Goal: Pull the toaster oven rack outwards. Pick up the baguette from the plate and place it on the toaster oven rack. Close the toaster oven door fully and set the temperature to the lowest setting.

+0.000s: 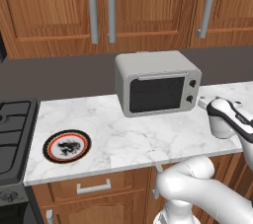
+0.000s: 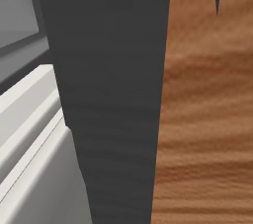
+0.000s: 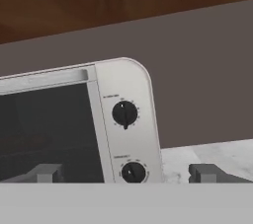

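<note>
toaster oven (image 1: 157, 83): counter rear | plate (image 1: 66, 145): front-left, well apart

You have one toaster oven (image 1: 157, 83) on the counter (image 1: 128, 139), carrying two knobs (image 3: 124, 114) on its right front panel. One plate (image 1: 66, 145) lies on the marble. Three bar handles (image 1: 92, 9) hang on the upper cabinets. One drawer handle (image 1: 93, 187) sits below the counter edge. One stove (image 1: 14, 134) stands at your left.

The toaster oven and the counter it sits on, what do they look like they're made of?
The toaster oven: apparently matte light-grey painted metal, uniform with rounded corners; its door holds a dark, glass-like window. The counter: seemingly polished white marble or an imitation, judging by the grey veining.
</note>
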